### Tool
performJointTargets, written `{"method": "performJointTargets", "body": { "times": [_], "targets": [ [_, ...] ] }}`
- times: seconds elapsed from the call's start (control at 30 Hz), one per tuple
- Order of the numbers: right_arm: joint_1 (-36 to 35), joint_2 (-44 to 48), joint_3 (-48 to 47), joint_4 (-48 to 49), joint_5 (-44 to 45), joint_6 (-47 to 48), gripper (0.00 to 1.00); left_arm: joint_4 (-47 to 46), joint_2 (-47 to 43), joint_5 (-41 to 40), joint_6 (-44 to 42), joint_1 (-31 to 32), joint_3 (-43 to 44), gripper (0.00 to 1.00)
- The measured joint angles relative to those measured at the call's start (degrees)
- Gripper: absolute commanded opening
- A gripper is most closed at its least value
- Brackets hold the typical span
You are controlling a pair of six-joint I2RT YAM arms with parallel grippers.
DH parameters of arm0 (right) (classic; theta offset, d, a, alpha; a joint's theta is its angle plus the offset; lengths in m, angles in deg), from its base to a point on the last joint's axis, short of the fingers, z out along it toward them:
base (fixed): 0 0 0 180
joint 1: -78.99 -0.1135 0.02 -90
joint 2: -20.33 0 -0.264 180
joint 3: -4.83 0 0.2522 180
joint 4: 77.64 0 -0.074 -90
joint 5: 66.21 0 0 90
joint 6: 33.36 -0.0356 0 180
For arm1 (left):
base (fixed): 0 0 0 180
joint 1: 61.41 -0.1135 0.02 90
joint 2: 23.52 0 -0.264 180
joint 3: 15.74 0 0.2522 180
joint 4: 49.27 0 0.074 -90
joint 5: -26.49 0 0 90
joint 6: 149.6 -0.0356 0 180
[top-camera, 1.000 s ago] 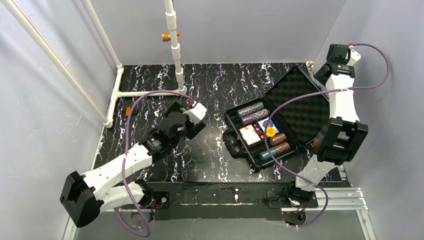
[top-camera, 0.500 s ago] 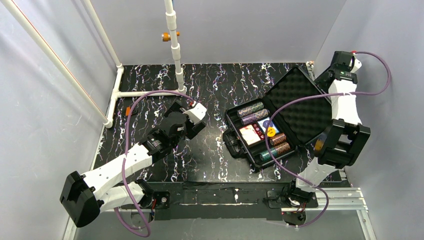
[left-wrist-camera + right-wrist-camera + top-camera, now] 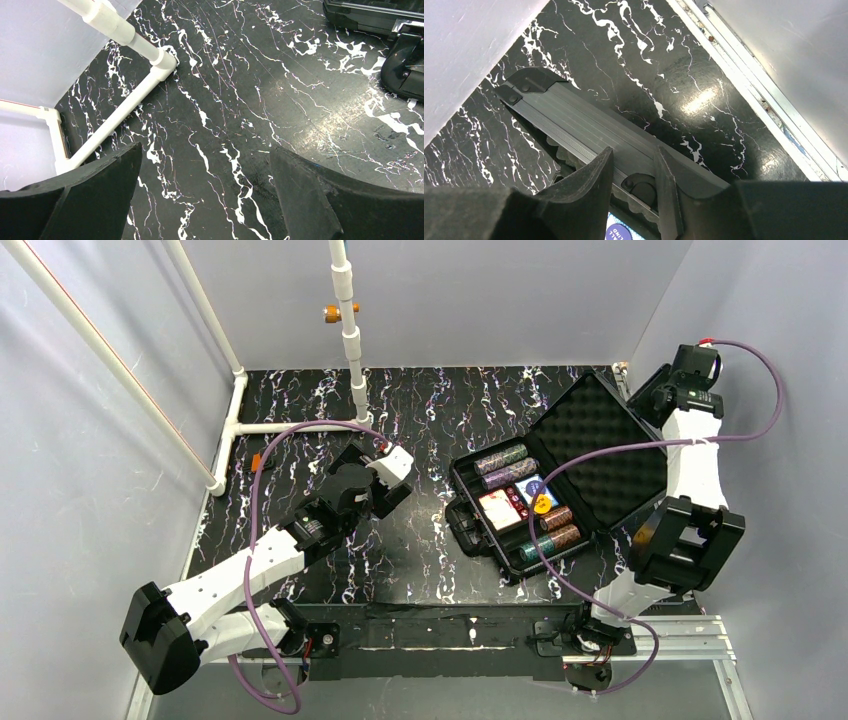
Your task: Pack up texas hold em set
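The black case (image 3: pixel 478 530) lies open at the table's right. Its foam-lined lid (image 3: pixel 600 455) leans back to the right. In the base lie chip stacks (image 3: pixel 505 462), a red card deck (image 3: pixel 497 508), red dice (image 3: pixel 516 500), a yellow button (image 3: pixel 541 503) and a blue button (image 3: pixel 535 488). My right gripper (image 3: pixel 655 398) is at the lid's far upper edge. In the right wrist view (image 3: pixel 634 150) its fingers stand a little apart over the lid's rim (image 3: pixel 574 120), and the blue button (image 3: pixel 621 232) shows below. My left gripper (image 3: pixel 390 470) hangs wide open and empty over bare table, also in its wrist view (image 3: pixel 206 150).
A white pipe frame (image 3: pixel 290 425) lies at the back left, with an upright pole (image 3: pixel 350 330) carrying an orange clamp. A small orange thing (image 3: pixel 257 462) lies at the left edge. A metal rail (image 3: pixel 749 85) runs along the table's right edge. The case's corner (image 3: pixel 370 15) shows in the left wrist view.
My right arm's wrist has shifted a little to the right. The left arm and the case have not moved.
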Motion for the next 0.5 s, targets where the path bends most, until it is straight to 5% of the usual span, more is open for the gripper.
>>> {"method": "performJointTargets", "body": {
  "times": [0.5],
  "targets": [
    [-0.3, 4.2, 5.2, 4.7, -2.5, 1.6, 0.40, 0.0, 0.0, 0.0, 0.0, 0.0, 0.0, 0.98]
  ]
}}
